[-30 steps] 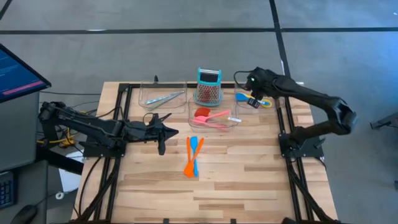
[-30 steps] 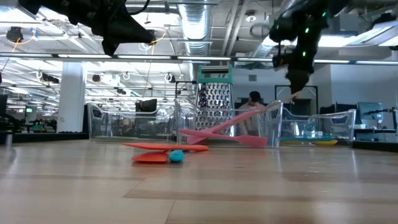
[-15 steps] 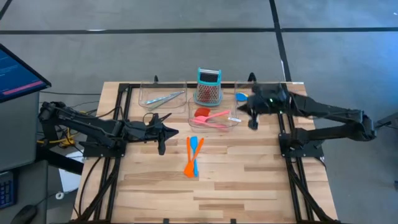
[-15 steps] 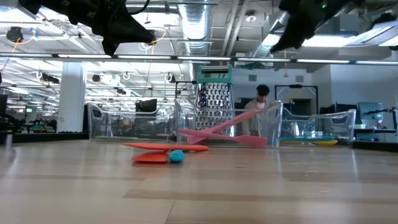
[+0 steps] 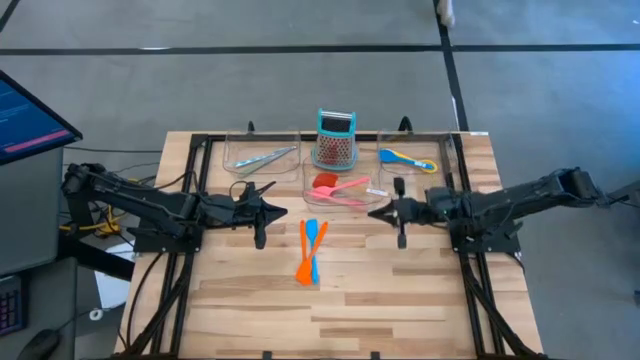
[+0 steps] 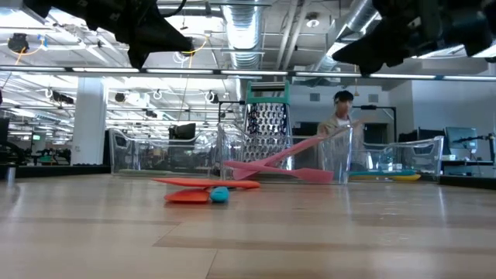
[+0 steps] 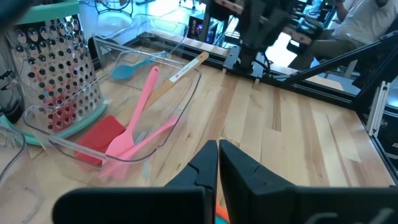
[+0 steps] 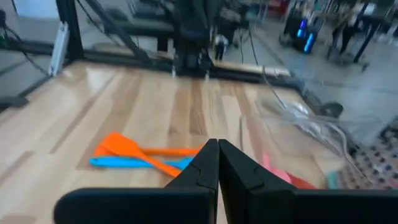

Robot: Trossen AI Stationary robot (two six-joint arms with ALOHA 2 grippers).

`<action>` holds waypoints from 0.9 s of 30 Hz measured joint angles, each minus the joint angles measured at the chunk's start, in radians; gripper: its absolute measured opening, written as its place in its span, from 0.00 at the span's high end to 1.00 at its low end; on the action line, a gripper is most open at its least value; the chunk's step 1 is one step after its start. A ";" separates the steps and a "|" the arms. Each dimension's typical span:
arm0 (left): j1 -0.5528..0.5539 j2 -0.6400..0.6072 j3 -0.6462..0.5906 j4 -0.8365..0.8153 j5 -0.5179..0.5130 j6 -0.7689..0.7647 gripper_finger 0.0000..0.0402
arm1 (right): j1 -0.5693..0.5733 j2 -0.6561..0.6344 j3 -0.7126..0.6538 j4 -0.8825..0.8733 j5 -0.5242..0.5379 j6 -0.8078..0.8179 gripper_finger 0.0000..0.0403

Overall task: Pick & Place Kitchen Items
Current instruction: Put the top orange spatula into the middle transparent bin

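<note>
**Both grippers shut and empty, utensils split between table and trays**

Nearest on the table [image 5: 400, 290]: two orange spatulas [image 5: 312, 240] crossed over a blue spoon [image 5: 311, 262], loose on the wood, centre of the table, nothing touching them from above.

Left gripper [image 5: 262, 212] sits just left of that pile, fingers pressed together, holding nothing. Right gripper [image 5: 398, 212] sits well to the right of the pile, pointing in toward it, fingers also closed, empty. Both hang above the wood, roughly level with each other across the table.

Next back, middle tray [image 5: 375, 197]: pink spatulas [image 5: 345, 187] and a red spatula [image 5: 324, 181] inside, one pink handle leaning up over the rim in the low view.

Back row: left tray [image 5: 232, 150] holds the tongs [image 5: 266, 158]. Grater [image 5: 335, 138] stands upright between the back trays. Right tray [image 5: 444, 150] holds a blue spoon and a yellow utensil [image 5: 405, 157].

Beyond the table a person [image 6: 342, 116] shows in the low view.
</note>
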 joint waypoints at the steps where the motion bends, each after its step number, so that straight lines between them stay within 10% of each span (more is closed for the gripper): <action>1: 0.000 0.000 0.000 0.004 0.000 0.000 0.99 | 0.028 0.013 -0.019 0.055 0.023 0.004 1.00; 12: 0.005 0.001 0.000 0.044 0.000 -0.004 0.99 | 0.240 0.216 -0.068 0.251 0.311 0.011 1.00; 27: -0.065 0.224 0.021 0.355 -0.022 -0.201 0.99 | 0.313 0.236 -0.068 0.254 0.322 0.018 1.00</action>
